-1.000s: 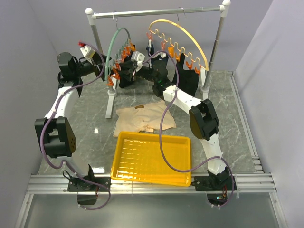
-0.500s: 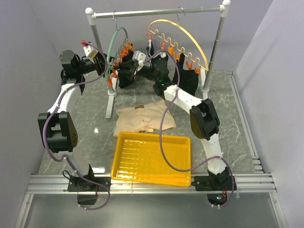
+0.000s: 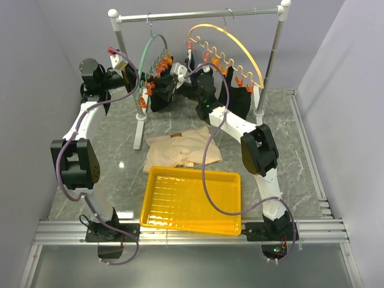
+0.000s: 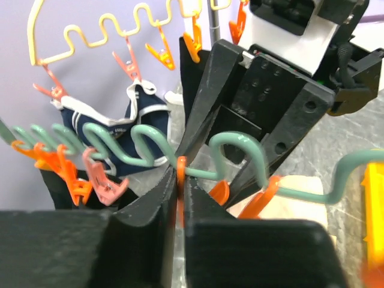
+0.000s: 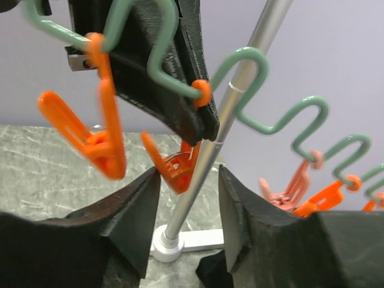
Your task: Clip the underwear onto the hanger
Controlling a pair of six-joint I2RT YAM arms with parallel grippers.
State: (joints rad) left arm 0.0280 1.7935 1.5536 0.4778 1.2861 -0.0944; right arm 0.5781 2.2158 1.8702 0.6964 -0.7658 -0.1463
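I work over the grey table (image 3: 114, 144), up at the rack (image 3: 198, 14), while the underwear (image 3: 183, 150) lies flat between the rack's foot and the yellow tray (image 3: 192, 198), in neither of my pincers. Its long axis runs roughly left to right, labelled edge toward the rack. The hanger (image 3: 144, 57) hangs from the rail, its arc curving down toward my left arm. My left pincer (image 4: 179, 183) is pressed together on one orange clip (image 4: 179, 165). My right pincer (image 5: 186, 174) is spread either side of the same clip (image 5: 175, 165), not gripping it. I judge this the readying of a clip. Next the cloth must be brought up, and that calls for a free pincer.
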